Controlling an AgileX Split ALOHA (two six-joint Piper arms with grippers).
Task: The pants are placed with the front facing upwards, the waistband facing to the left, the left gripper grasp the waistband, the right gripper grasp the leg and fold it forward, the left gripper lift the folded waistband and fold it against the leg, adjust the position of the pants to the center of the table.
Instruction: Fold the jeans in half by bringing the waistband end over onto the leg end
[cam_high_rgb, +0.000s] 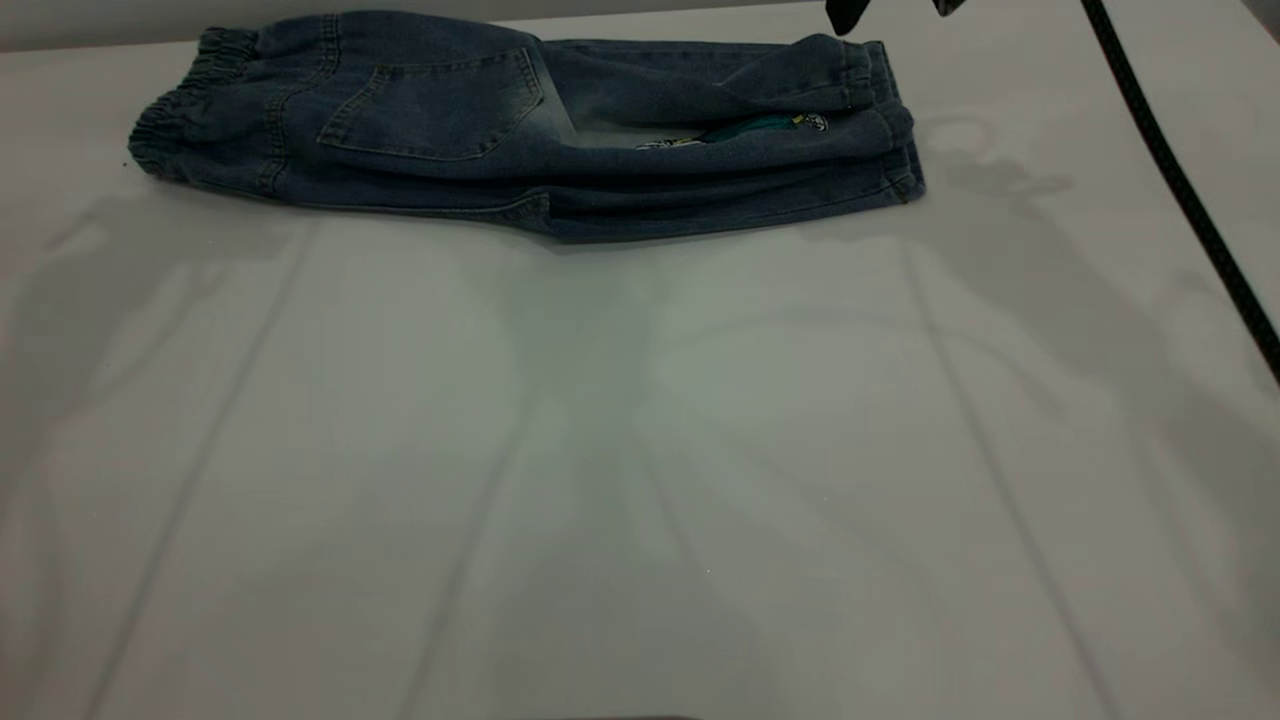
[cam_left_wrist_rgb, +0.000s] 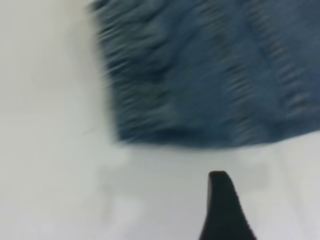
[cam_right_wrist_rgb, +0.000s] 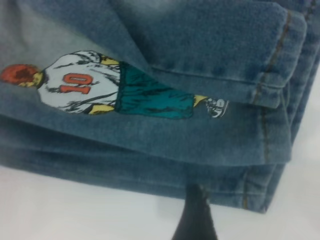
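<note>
The blue denim pants (cam_high_rgb: 450, 120) lie folded lengthwise along the far side of the white table (cam_high_rgb: 640, 480), back pocket up. The ruffled waistband (cam_high_rgb: 170, 110) points left and the stitched leg hems (cam_high_rgb: 885, 110) point right. The left gripper (cam_left_wrist_rgb: 225, 210) is out of the exterior view; in its wrist view it hovers over bare table just off the waistband (cam_left_wrist_rgb: 150, 85), holding nothing. My right gripper (cam_high_rgb: 893, 8) hangs open above the hem end at the far edge, with nothing in it. One of its fingers (cam_right_wrist_rgb: 195, 215) shows over the folded leg edge (cam_right_wrist_rgb: 150, 175).
A thick black cable (cam_high_rgb: 1170, 170) runs down the right side of the table. A printed figure with the number 10 (cam_right_wrist_rgb: 75, 85) shows between the folded legs. Faint shadows of the arms fall across the wide bare tabletop in front of the pants.
</note>
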